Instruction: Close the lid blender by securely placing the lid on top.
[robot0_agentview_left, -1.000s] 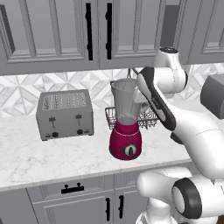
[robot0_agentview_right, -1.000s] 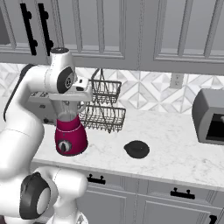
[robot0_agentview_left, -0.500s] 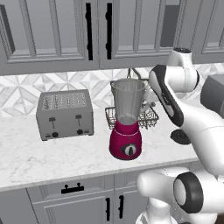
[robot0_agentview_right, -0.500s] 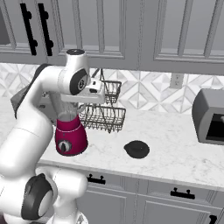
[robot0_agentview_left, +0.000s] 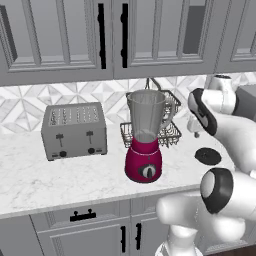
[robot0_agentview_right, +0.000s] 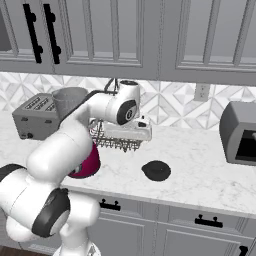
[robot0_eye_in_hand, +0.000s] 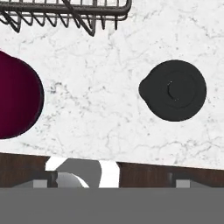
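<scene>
Since 1 s ago: arm has swung right, off the jar's rim. The hand was at the top of the blender and now hangs over the counter right of it. Lid hasn't shifted, blender and basket haven't either.

L → R:
- Toaster (robot0_agentview_left: 75, 131) – grey, boxy, far left on the marble counter (robot0_agentview_left: 45, 182), well apart from the rest.
- Blender (robot0_agentview_left: 145, 145) – upright mid-counter, magenta base w/ dial facing the near edge, clear jar on top, handle to the right. Jar mouth is open – no cap on it.
- Wire basket (robot0_agentview_left: 174, 131) – black, just behind and right of the blender, near the backsplash.
- Gripper (robot0_agentview_right: 125, 141) – hovers above the counter in front of the basket, between blender and lid, pointing down. In the hand view the tips sit far apart at the bottom edge, so jaws are spread, w/ nothing between them.
- Lid (robot0_agentview_left: 207, 156) – round black cap, flat on the marble, right of the blender and apart from it, nearer the front edge than the basket. In the hand view it lies right of centre w/ a small tab toward the blender base, and nothing touches it. The gripper isn't over it – it's offset to the lid's left.
- Grey appliance (robot0_agentview_right: 240, 132) – far right end of the counter, dark front opening, well apart from the lid.

Grey cabinets w/ black handles above and below the counter.
</scene>
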